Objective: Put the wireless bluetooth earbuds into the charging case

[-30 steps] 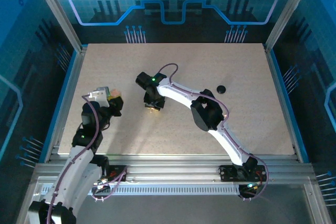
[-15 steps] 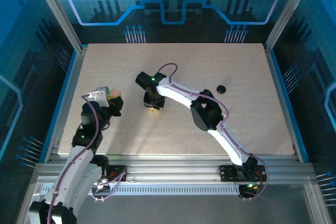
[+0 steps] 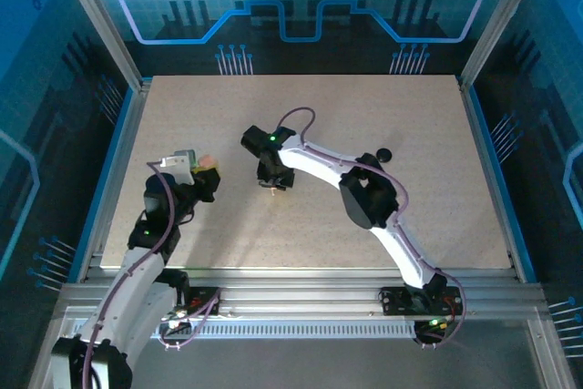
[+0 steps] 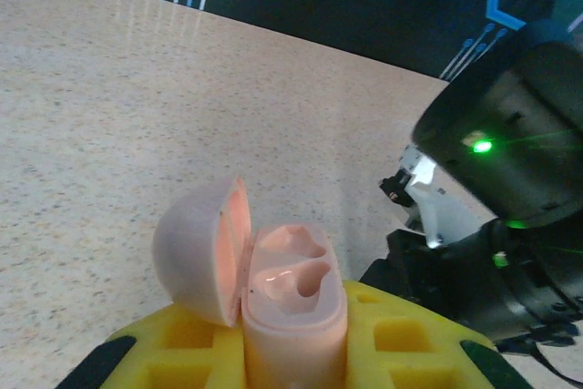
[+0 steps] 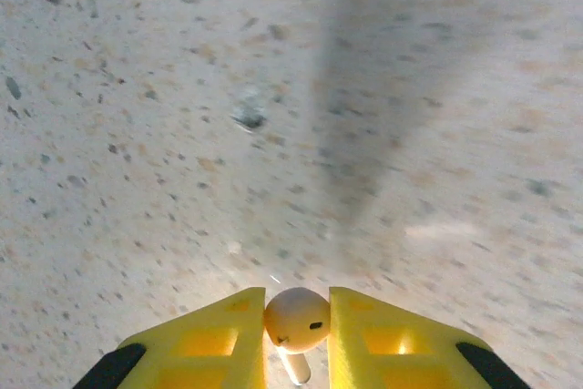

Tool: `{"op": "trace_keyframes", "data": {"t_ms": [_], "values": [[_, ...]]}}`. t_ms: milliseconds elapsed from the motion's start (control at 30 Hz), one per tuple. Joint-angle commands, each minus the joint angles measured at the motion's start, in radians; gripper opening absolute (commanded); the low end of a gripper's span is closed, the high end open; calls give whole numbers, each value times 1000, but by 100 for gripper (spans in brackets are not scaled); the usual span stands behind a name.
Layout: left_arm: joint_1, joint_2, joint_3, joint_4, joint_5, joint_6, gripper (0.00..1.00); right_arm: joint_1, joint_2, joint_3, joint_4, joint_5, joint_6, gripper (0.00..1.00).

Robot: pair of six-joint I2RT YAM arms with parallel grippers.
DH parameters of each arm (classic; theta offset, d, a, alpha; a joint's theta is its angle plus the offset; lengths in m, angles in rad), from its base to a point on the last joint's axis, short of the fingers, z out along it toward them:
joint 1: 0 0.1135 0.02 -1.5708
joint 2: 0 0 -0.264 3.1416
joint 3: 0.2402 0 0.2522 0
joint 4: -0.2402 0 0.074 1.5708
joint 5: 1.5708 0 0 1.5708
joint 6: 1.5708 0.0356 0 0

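The yellow-padded fingers (image 4: 405,339) of the left gripper (image 4: 293,343) are clamped tight on the charging case (image 4: 293,302), one pad on each side of its pale pink body. The case stands upright between them with its lid (image 4: 202,248) swung open to the left and its two moulded wells facing up (both look empty). From above, the case (image 3: 208,163) shows as a pink speck at the tip of the left gripper (image 3: 202,181), over the left part of the table (image 3: 437,216).

The right gripper (image 5: 296,302) is pinched nearly shut on an earbud (image 5: 296,318). The bud's round pale head sits between the yellow pads (image 5: 223,339), and its short stem points back toward the wrist camera. The speckled tabletop beyond it is blurred.

In the top view the right gripper (image 3: 273,181) points down near the middle of the table, to the right of the left gripper and apart from it. Its black wrist, with a green light (image 4: 478,145), stands to the right of the case in the left wrist view. A small black round object (image 3: 383,154) lies on the table just beyond the right arm's elbow, well apart from both grippers.
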Motion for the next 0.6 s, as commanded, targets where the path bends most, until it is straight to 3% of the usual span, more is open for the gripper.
{"op": "trace_keyframes", "data": {"t_ms": [0, 200, 433, 567], "values": [[-27, 29, -19, 105, 78, -19, 19, -6, -157, -96, 54, 76, -9, 21], [-136, 104, -31, 211, 76, 14, 19, -13, -363, -317, 150, 148, -6, 21], [-302, 275, -60, 456, 55, 36, 19, -26, -567, -497, 255, 215, -55, 23], [-353, 389, -59, 615, 79, 71, 19, -41, -659, -562, 307, 237, -108, 23]]}}
